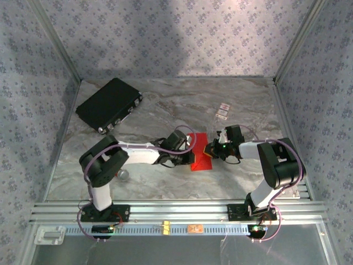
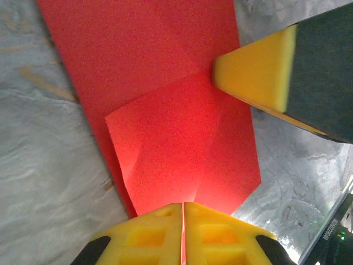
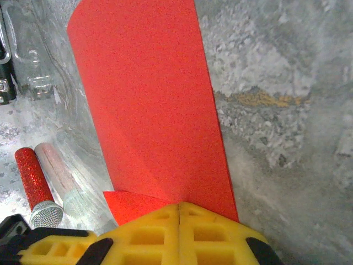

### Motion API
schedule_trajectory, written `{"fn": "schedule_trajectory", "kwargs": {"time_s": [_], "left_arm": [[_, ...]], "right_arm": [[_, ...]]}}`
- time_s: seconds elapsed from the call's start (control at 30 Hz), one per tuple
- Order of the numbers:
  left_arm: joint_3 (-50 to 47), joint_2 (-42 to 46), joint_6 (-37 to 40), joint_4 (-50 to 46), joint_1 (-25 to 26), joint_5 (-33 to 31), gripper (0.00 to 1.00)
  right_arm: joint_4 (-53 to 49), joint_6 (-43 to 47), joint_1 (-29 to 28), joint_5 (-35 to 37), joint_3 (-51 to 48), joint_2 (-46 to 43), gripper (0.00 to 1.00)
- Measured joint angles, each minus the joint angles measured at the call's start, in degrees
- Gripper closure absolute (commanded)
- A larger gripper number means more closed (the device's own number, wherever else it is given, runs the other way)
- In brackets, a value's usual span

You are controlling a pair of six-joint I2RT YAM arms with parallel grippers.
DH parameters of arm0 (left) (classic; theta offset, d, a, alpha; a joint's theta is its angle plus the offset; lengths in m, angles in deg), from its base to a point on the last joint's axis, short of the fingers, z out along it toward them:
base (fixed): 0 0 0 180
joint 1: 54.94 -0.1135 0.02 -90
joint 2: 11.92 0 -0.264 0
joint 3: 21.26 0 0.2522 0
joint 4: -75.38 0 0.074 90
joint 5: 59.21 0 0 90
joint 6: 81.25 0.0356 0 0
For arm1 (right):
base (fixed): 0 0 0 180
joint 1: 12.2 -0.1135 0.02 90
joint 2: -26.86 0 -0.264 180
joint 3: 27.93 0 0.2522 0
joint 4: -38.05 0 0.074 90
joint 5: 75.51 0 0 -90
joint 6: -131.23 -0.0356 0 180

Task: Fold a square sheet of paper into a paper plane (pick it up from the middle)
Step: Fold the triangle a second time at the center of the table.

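Folding is at an early stage, judging by the shape: the square sheet of paper (image 2: 165,83) lies flat on the marbled grey table (image 1: 165,110), in the middle between the two arms, and looks like a long rectangle, not a dart. One corner flap (image 2: 165,149) is turned in over the sheet, with a slanted crease showing as a faint line across the red. No pointed nose, centre ridge or wings are visible, so most of the folds are probably yet to be made.

The left gripper (image 2: 183,207) has its yellow fingers closed together, tips resting at the flap's edge; whether a layer is nipped between them cannot be told. The right gripper (image 3: 179,207) is closed too, its tips set on the paper, holding nothing.

The paper is thin, matte and bright red, with crisp straight edges. The finger pads are yellow, ribbed and blocky. A small glittery red cylinder (image 3: 33,176) with a grey end lies beside the sheet. A black case (image 1: 107,105) sits well apart, far left.
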Motion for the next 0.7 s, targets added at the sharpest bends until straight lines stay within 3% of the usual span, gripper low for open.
{"fn": "schedule_trajectory", "kwargs": {"time_s": [0.33, 0.7], "left_arm": [[-1.8, -1.7, -1.2, 3.7, 0.0, 0.3, 0.96], [-2.6, -1.6, -1.6, 5.3, 0.0, 0.3, 0.97]], "right_arm": [[-5.8, 1.3, -0.4, 0.9, 0.7, -4.8, 1.0], [-5.4, -0.3, -10.1, 2.7, -1.8, -6.0, 1.0]]}}
